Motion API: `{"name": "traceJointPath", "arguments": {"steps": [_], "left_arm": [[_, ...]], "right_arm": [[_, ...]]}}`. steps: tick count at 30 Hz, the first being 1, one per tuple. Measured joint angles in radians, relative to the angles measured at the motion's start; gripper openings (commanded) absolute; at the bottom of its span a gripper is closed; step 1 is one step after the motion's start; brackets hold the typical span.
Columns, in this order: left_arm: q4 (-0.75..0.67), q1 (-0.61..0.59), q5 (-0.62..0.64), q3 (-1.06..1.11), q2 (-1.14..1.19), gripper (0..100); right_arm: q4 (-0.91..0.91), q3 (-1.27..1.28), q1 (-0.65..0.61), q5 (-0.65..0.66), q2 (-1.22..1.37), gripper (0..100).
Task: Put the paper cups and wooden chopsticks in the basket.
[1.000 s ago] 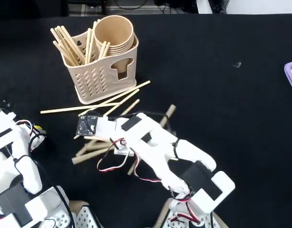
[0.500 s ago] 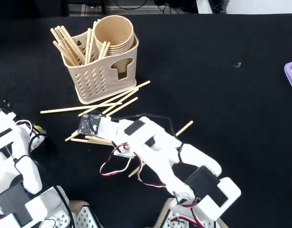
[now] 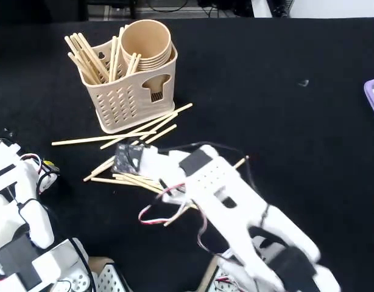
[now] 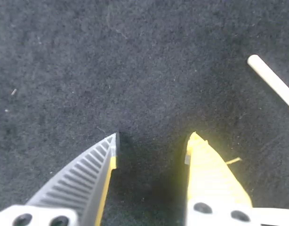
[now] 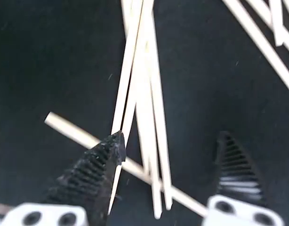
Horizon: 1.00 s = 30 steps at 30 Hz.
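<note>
Right gripper (image 5: 172, 136): the two black serrated fingers stand well apart and hold nothing. They are poised over a loose bundle of wooden chopsticks (image 5: 143, 84), and one further stick lies crosswise under the bundle.

In the high view this bundle (image 3: 117, 180) lies on the black cloth-covered table (image 3: 284, 121), near and slightly left of centre, at the tip of the white right arm (image 3: 236, 207).

A second fan of chopsticks (image 3: 147, 126) lies just in front of the beige perforated plastic basket (image 3: 129, 97) at far left. The basket holds a stack of tan paper cups (image 3: 146, 39) in its right compartment and upright chopsticks (image 3: 86, 58) in its left.

Left gripper (image 4: 154, 136): the fingers are parted and empty, close over bare cloth, with a single chopstick end (image 4: 271, 82) nearby. The left arm (image 3: 16, 207) sits at the near left edge.
</note>
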Motion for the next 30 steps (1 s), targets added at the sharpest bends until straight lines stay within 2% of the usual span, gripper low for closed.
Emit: {"name": "traceJointPath", "arguments": {"steps": [5,11,19,30], "left_arm": [[0.0,0.0,0.0,0.0,0.0,24],[0.0,0.0,0.0,0.0,0.0,24],[0.0,0.0,0.0,0.0,0.0,24],[0.0,0.0,0.0,0.0,0.0,24]], "right_arm": [[-0.026,0.201,-0.003,0.058,-0.137,51.3],[-0.167,0.368,-0.003,0.064,-0.144,51.9],[-0.308,0.373,0.003,0.064,-0.032,51.7],[-0.325,0.365,0.02,0.071,-0.018,51.8]]}}
